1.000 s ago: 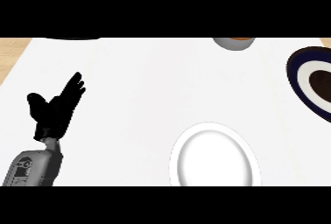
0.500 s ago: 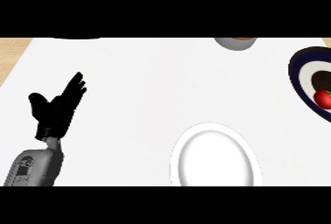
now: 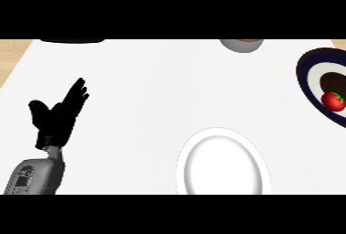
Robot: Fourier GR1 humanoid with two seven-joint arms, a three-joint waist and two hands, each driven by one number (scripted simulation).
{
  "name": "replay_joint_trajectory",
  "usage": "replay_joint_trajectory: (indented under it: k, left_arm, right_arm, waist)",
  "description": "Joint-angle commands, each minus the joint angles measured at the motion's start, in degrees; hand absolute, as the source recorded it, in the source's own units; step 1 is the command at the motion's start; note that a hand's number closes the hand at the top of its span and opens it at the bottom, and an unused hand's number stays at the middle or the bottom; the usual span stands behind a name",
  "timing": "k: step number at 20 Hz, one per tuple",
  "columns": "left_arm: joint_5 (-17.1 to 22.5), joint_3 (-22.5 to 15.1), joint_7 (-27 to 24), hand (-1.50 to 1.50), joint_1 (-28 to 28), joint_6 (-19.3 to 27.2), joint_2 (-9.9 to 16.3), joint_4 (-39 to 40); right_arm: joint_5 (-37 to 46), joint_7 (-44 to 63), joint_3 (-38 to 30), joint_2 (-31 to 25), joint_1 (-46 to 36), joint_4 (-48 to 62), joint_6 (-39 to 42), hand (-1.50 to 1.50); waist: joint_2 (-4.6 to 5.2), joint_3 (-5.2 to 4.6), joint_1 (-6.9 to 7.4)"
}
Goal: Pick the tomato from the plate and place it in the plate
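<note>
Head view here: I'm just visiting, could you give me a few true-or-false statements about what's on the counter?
1. The tomato lies on the dark blue-rimmed plate at the right edge. True.
2. The white plate holds a tomato. False: nothing shows on it.
3. The left hand is open, fingers up, holding nothing. True.
4. The right hand is gripping the tomato. False: no right hand shows.
5. A grey bowl sits at the top edge. True.

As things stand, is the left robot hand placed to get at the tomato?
Probably not: the left robot hand rests open at the left, while the tomato sits on the dark plate at the far right edge.
</note>
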Motion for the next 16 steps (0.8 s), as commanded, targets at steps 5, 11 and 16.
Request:
replay_joint_trajectory:
  k: [5,11,16]
  left_arm:
    - [-0.2,0.7,-1.0,0.0,-0.5,0.0,0.5,1.0]
    - [-1.3,-1.4,-0.3,0.0,0.5,1.4,-2.0,-0.2]
    - [-0.8,-0.6,-0.1,0.0,-1.2,1.4,-1.9,1.0]
  right_arm:
    - [-6.0,8.3,-4.1,-5.1,0.3,6.9,22.6,-1.5]
    - [-8.2,7.7,-5.6,-3.9,2.9,3.4,21.6,-1.5]
    - [-9.2,7.7,-5.9,-3.2,5.8,1.4,22.3,-1.5]
  waist:
    - [0.15,0.1,-0.63]
    - [0.51,0.26,0.27]
    - [0.76,0.33,0.13]
